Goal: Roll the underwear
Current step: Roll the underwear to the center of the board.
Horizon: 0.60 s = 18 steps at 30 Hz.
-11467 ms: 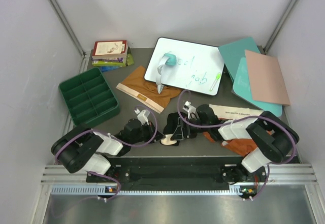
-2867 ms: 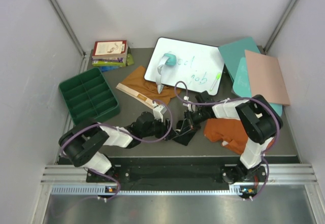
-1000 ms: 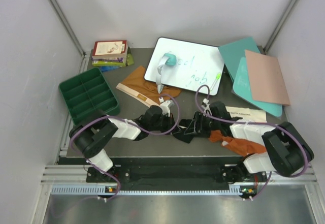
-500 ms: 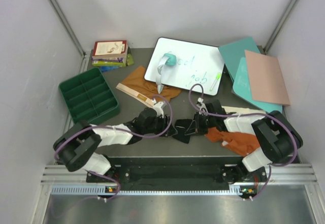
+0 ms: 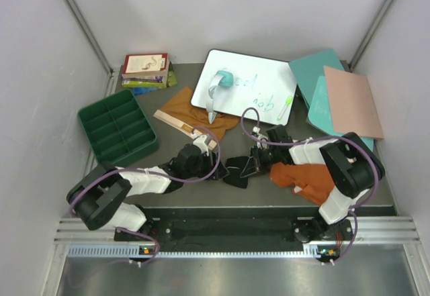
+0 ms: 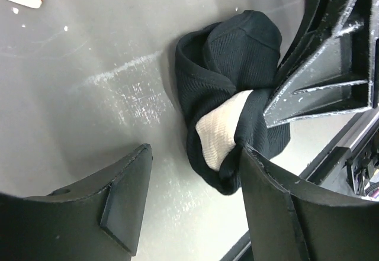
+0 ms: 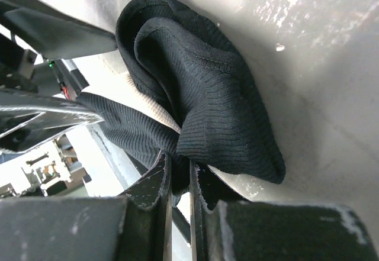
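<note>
My right gripper [image 7: 177, 175] pinched on bundled black ribbed cloth briefs [image 7: 207, 95], presumably retaining roll. My left gripper [image 6: 192, 172] spread wide, empty, alongside bundle.

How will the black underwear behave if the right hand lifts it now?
Probably floppy: the black underwear is soft ribbed cloth in loose folds. It may sag open, since the right hand pinches only one fold.
</note>
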Each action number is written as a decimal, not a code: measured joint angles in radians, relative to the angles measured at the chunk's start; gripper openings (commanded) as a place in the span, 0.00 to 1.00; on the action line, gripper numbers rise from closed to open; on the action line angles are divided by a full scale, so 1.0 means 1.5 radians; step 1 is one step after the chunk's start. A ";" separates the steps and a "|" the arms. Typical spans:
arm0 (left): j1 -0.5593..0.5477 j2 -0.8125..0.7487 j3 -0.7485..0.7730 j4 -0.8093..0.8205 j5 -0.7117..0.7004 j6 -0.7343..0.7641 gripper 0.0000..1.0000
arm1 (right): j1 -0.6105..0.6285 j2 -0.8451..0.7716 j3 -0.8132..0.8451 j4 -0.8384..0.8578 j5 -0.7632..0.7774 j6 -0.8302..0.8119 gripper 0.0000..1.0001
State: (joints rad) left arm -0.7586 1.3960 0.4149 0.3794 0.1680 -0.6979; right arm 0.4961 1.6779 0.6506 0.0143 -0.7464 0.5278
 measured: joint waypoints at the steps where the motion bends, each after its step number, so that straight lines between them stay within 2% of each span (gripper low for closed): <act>1: 0.000 0.007 -0.001 0.009 0.000 -0.004 0.63 | -0.001 0.001 0.000 0.001 -0.003 -0.002 0.00; 8: 0.003 0.054 -0.020 0.117 0.010 -0.022 0.57 | -0.006 0.009 0.000 0.007 -0.022 -0.016 0.00; 12: 0.004 0.094 -0.022 0.182 0.017 -0.029 0.49 | -0.006 0.010 0.000 0.008 -0.025 -0.024 0.00; 15: 0.004 0.129 -0.022 0.232 0.030 -0.038 0.38 | -0.007 0.013 0.001 0.010 -0.030 -0.025 0.00; 18: 0.006 0.161 -0.023 0.276 0.043 -0.048 0.21 | -0.008 0.017 0.004 0.009 -0.034 -0.026 0.00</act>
State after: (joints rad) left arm -0.7490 1.6379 0.3805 0.7937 0.2329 -0.7704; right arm 0.4847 1.7035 0.6563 0.0277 -0.7971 0.4892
